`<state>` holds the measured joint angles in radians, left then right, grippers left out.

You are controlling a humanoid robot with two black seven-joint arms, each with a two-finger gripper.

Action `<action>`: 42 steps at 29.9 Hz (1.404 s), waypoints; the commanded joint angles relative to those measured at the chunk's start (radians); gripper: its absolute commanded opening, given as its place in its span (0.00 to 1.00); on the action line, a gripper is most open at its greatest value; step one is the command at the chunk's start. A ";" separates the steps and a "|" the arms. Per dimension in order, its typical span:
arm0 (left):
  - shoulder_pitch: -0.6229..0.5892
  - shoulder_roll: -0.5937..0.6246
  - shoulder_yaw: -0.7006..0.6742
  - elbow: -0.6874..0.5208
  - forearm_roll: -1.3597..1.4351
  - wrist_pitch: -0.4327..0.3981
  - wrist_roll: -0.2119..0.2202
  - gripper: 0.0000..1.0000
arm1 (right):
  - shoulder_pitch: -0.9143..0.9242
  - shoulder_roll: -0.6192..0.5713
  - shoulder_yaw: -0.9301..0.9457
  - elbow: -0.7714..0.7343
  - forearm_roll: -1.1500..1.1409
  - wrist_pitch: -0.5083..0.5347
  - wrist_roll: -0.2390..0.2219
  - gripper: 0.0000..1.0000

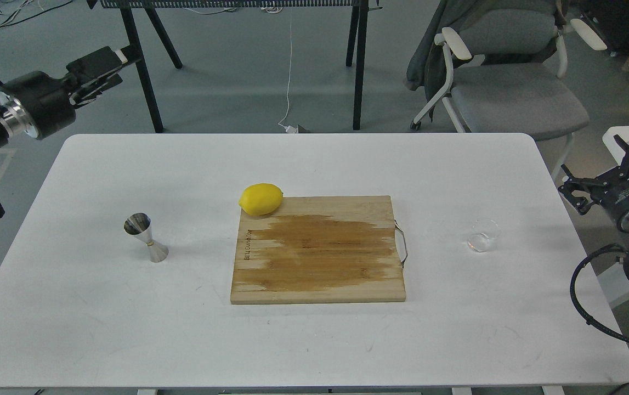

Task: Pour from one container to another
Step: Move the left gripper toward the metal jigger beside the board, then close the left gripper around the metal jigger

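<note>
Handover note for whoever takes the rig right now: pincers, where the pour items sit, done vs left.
Left pincer: off the table's far-left corner, holding nothing; open or shut unclear.
Right pincer: open, empty, off the table's right edge.
Glass cup: upright on the table, right of the cutting board, nearest the right pincer.
Jigger: upright, left of the board.
Lemon: on the board's far-left corner, not part of the job.
Done: nothing.
Left: grasp jigger, carry it to the cup, pour.

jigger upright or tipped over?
Upright. The jigger stands on the table on one cone's rim, with the other cone's open mouth facing up, left of the cutting board. Neither gripper touches it.
</note>
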<state>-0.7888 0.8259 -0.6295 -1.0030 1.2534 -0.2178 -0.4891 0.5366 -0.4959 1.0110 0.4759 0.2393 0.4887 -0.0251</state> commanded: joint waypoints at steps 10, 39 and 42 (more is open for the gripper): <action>0.382 0.038 -0.059 -0.206 0.175 0.699 0.000 1.00 | -0.004 0.002 -0.002 -0.014 0.000 0.000 0.001 1.00; 0.823 -0.182 -0.291 0.004 0.713 0.706 0.000 0.99 | -0.026 0.004 0.000 -0.054 0.000 0.000 0.002 1.00; 0.812 -0.218 -0.277 0.053 0.715 0.706 0.000 0.99 | -0.026 0.002 0.000 -0.054 0.000 0.000 0.002 1.00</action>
<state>0.0339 0.6426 -0.9191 -0.9951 1.9673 0.4888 -0.4886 0.5098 -0.4925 1.0109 0.4214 0.2394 0.4887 -0.0229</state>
